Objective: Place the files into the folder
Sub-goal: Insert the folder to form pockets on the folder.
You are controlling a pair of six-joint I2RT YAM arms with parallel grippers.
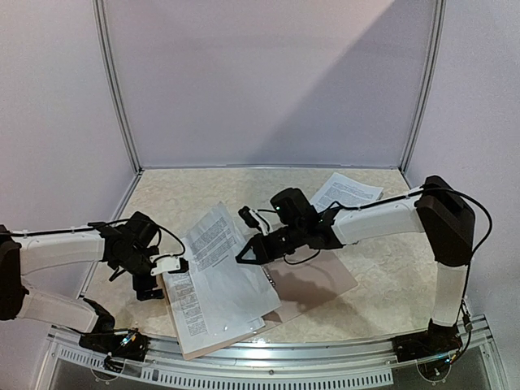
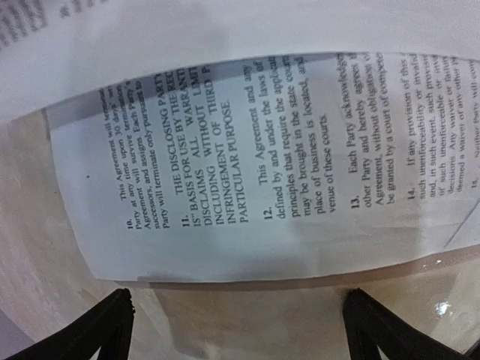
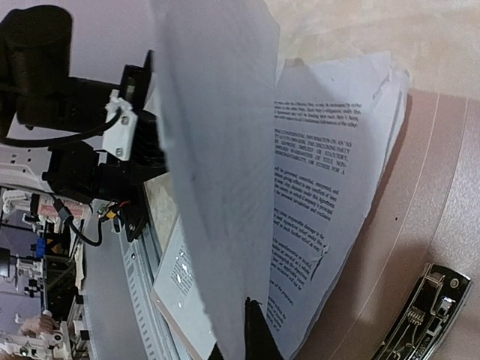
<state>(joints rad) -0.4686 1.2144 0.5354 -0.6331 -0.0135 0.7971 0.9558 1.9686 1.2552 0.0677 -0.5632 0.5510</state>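
Note:
The tan folder (image 1: 321,284) lies open near the table's front edge, its metal clip (image 3: 426,315) on the spine. A stack of files (image 1: 215,313) rests on its left leaf. My right gripper (image 1: 245,255) is shut on the edge of one printed sheet (image 1: 213,236), which stands lifted and curved above the stack. In the right wrist view that sheet (image 3: 217,172) rises from my right gripper (image 3: 251,341). My left gripper (image 1: 168,270) is open at the stack's left edge. In the left wrist view its fingers (image 2: 97,330) stand wide, just short of the paper's edge (image 2: 247,225).
Another printed sheet (image 1: 346,192) lies alone at the back right of the marbled tabletop (image 1: 406,268). A metal rail (image 1: 268,353) runs along the front edge. Walls close the table at the back and on both sides.

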